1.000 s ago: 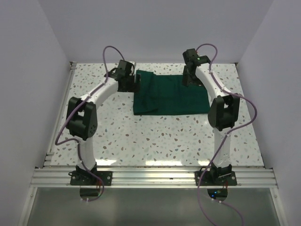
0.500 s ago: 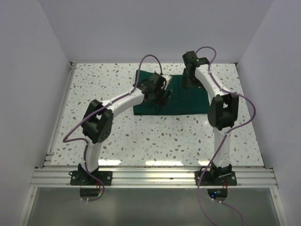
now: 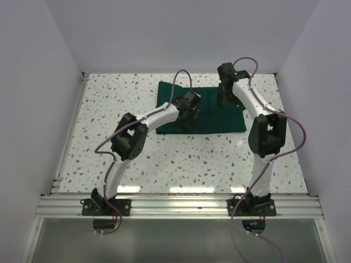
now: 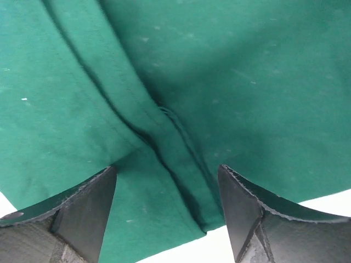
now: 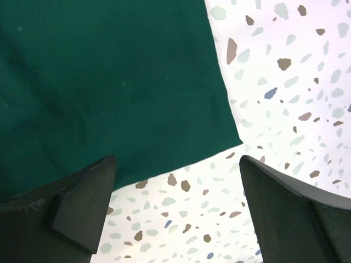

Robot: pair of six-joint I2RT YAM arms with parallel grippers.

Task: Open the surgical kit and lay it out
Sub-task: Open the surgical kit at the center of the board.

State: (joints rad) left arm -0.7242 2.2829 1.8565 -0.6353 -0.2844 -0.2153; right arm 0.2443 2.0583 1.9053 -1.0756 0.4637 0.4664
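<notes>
Lying folded at the far middle of the terrazzo table (image 3: 164, 159), the dark green cloth wrap (image 3: 216, 119) stays closed. The left gripper (image 4: 167, 181), a second ago beside the wrap's left edge, now hovers over its left half, jaws spread and empty. The right gripper (image 5: 178, 181) hangs wide open above a right corner, as before

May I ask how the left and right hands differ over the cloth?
The left hand hovers above a fold seam of the green cloth, the right hand above its flat corner. Under the left hand lies cloth; under the right hand, half bare table. Both open, empty.
</notes>
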